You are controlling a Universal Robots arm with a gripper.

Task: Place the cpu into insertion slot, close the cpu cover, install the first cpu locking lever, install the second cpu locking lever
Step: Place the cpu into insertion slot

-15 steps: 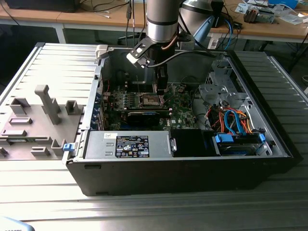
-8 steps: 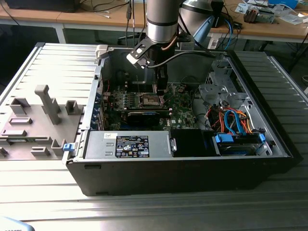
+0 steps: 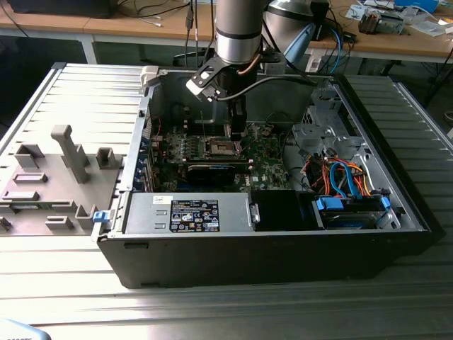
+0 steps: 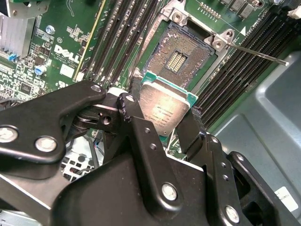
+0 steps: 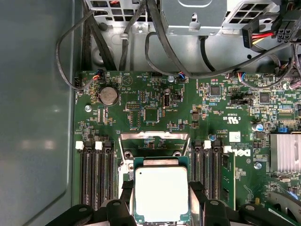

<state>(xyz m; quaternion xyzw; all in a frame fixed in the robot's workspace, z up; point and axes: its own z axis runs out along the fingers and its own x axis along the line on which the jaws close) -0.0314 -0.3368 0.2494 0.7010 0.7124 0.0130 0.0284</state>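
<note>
The gripper (image 4: 164, 104), nearest the lens, pinches the one cpu (image 4: 168, 110) by opposite edges. The second wrist view shows the single insertion slot (image 4: 181, 54) bare, just beyond the chip. The first wrist view shows what may be the raised cpu cover (image 5: 154, 136).

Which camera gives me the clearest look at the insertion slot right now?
The second wrist view: the insertion slot lies open with its dark pin field in plain sight, just beyond the gripped cpu. In the first wrist view the cpu covers most of the slot. The exterior view shows it small and far off.
</note>
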